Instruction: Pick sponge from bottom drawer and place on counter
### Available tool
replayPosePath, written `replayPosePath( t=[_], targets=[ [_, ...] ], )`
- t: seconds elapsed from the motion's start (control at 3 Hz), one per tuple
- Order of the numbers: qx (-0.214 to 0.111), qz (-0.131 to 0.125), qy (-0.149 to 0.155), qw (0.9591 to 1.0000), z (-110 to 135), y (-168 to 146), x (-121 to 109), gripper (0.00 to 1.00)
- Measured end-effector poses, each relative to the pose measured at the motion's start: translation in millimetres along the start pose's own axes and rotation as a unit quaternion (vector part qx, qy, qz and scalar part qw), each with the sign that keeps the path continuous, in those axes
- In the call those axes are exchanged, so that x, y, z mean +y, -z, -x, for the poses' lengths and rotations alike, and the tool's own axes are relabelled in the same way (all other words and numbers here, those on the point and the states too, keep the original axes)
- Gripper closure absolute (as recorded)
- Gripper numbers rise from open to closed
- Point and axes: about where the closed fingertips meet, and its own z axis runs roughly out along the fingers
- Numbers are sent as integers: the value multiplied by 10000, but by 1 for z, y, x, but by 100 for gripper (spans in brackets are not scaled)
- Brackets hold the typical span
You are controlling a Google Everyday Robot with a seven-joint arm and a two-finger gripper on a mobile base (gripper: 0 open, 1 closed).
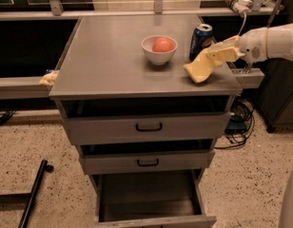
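We see counter (113, 65) topping cabinet. Bottom drawer (146, 196) at 6 o'clock, pulled open, dark inside. Gripper (219, 56) at 3 o'clock, fingers opening at sponge (199, 69). Sponge tilted, low corner touching counter, just beside blue can (201, 36).

Lab or workshop, seemingly: grey metal drawer cabinet (146, 127); speckled terrazzo floor (37, 141); tangled black cables (239, 122); gripper (219, 56) opening at pale yellow sponge (200, 70) over counter (108, 61) right edge.
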Motion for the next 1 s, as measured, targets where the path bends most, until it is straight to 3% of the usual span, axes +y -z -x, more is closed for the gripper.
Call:
replayPosePath(
  t=[0.33, 0.67, 1.0],
  targets=[
    [0, 0, 0, 10000, 0, 0, 0, 11],
    [0, 0, 0, 10000, 0, 0, 0, 0],
    [0, 0, 0, 10000, 0, 0, 0, 0]
  ],
)
